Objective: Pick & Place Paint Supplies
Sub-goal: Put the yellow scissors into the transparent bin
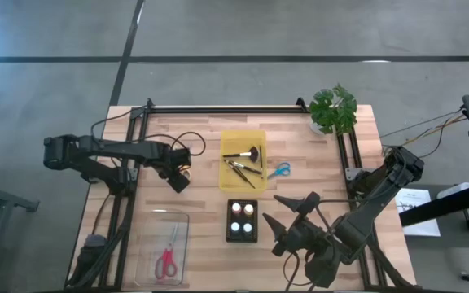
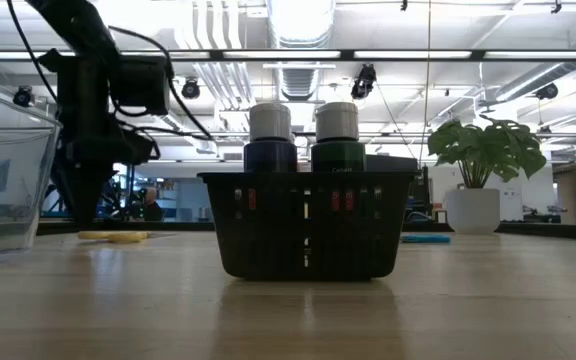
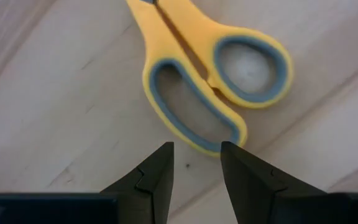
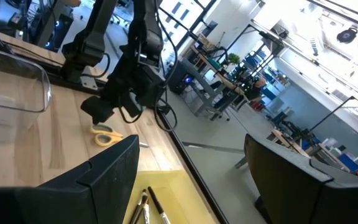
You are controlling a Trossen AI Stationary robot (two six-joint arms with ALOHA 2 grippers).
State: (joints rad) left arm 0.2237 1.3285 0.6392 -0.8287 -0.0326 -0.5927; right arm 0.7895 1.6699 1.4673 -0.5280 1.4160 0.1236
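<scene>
Two arms idle-to-poised; supplies only partly sorted, judging by layout.
High view: brushes (image 1: 245, 163) in yellow tray (image 1: 228, 181), bottles (image 1: 243, 220) in black basket (image 1: 257, 236). Low view: bottle label unreadable. Left wrist: left gripper (image 3: 196, 163) part-spread, empty, over yellow scissors (image 3: 213, 68); next, descend and close. Right wrist: right gripper (image 4: 191, 174) spread, empty.

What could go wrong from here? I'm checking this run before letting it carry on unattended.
1. The left gripper hovers open over yellow-handled scissors, which are not yet between its fingers; it may well grab nothing if it closes too soon.
2. The scissors lie flat on the table, so closing fingers could skid off the handle loops.
3. The right gripper waits open close to the black basket of paint bottles; a swing toward the yellow tray might clip them.
</scene>
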